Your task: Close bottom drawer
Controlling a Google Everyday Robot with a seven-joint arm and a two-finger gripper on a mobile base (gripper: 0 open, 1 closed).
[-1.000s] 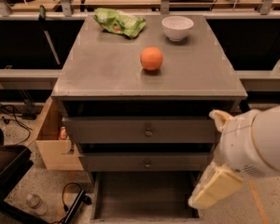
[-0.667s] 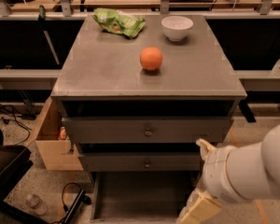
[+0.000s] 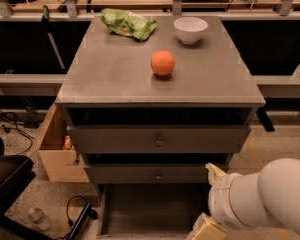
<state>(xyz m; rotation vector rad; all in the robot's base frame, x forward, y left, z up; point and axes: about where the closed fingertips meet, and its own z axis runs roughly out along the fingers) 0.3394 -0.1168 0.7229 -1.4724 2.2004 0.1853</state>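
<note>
The bottom drawer is pulled out at the foot of the grey cabinet, a shallow grey-brown tray with low sides; its front edge runs off the bottom of the camera view. My white arm fills the bottom right corner. The gripper is a cream-coloured part at the bottom edge, over the drawer's right front corner. Above the tray are the middle drawer front and the top drawer front, each with a brass knob, both shut.
On the cabinet top lie an orange, a white bowl and a green bag. A wooden box stands left of the cabinet. A dark chair, cables and a bottle are at the bottom left.
My arm has moved down and to the left, from beside the middle drawer's right end to the bottom drawer's right front corner. The drawer has not visibly moved.
</note>
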